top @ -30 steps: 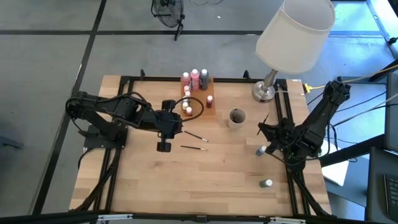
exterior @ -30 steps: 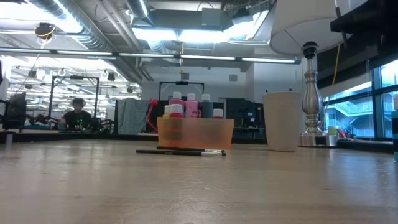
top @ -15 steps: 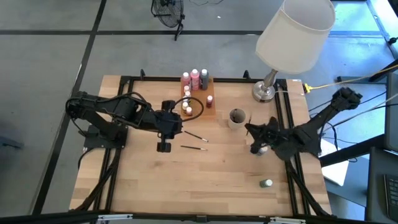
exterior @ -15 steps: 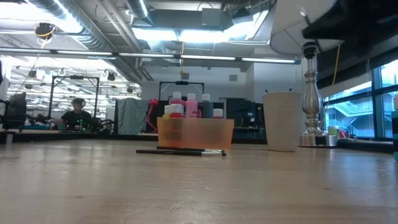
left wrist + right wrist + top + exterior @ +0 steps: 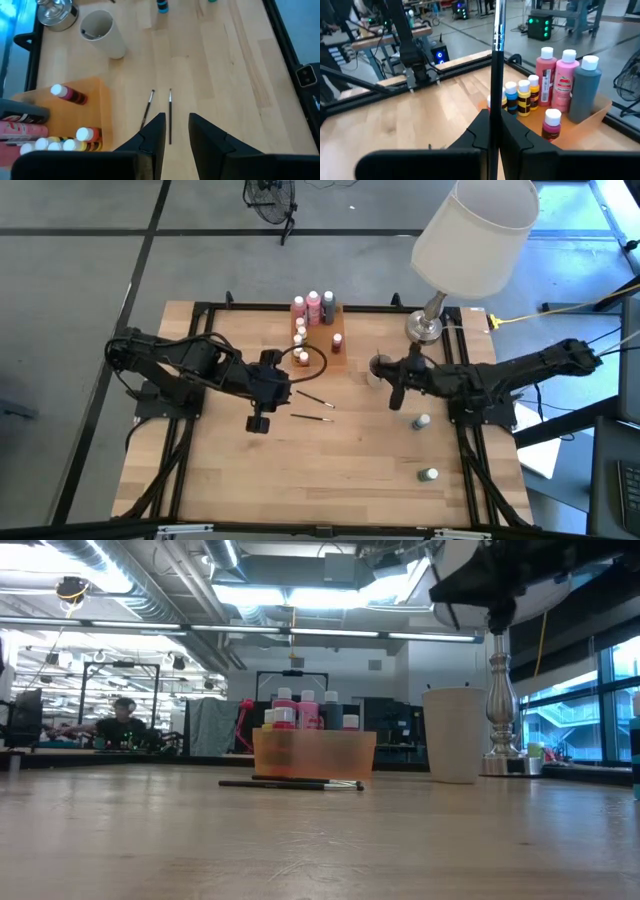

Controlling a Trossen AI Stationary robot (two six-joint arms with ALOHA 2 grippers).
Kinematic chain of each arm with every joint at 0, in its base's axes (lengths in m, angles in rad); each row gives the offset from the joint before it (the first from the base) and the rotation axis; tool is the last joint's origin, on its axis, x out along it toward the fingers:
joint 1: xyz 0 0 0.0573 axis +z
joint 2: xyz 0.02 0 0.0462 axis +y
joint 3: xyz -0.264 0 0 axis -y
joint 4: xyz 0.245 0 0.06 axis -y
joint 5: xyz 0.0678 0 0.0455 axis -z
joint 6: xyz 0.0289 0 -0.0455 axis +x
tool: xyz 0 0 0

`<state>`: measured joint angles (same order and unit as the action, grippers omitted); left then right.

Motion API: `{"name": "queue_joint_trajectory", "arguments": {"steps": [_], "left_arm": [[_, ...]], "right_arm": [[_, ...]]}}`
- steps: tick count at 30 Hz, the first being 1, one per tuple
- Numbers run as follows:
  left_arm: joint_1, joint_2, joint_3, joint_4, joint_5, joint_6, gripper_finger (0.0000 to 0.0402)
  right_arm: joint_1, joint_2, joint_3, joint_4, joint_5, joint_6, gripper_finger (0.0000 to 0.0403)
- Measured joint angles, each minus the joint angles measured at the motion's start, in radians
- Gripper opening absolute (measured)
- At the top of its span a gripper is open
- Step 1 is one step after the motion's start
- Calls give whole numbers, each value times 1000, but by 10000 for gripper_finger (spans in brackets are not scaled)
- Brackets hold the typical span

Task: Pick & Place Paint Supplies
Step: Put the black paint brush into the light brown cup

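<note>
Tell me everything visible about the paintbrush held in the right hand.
The paintbrush is a thin, dark-handled stick with a shiny metal band high on it. It stands upright between the fingers of the right hand, which is shut on it and held above the table near the cup. Nothing else touches it.

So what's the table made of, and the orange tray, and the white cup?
The table looks like pale wood with a smooth finish: you can see plank lines and grain. The orange tray seems to be see-through plastic, since bottle shapes show dimly through its wall. The white cup is matte; it could be plastic or paper, hard to say.
</note>
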<state>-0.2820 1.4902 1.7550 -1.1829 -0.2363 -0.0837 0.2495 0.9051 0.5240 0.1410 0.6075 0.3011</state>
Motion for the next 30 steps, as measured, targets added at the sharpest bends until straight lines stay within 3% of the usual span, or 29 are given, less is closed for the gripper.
{"name": "queue_joint_trajectory", "arguments": {"steps": [5, 17, 20, 25, 30], "left_arm": [[-6, 0, 0, -12, -1, 0, 81], [29, 0, 0, -69, -4, 21, 79], [46, 0, 0, -70, -4, 44, 78], [76, 0, 0, -71, 1, 58, 75], [108, 0, 0, -71, 23, 80, 75]], "right_arm": [[-130, 0, 0, -34, -151, -43, 17], [-311, 0, -9, -156, -307, -55, 17], [-358, -1, -80, -116, -358, -31, 17], [-402, -3, -177, 121, -422, -24, 17], [-436, -3, -183, 98, -454, -51, 17]]}}
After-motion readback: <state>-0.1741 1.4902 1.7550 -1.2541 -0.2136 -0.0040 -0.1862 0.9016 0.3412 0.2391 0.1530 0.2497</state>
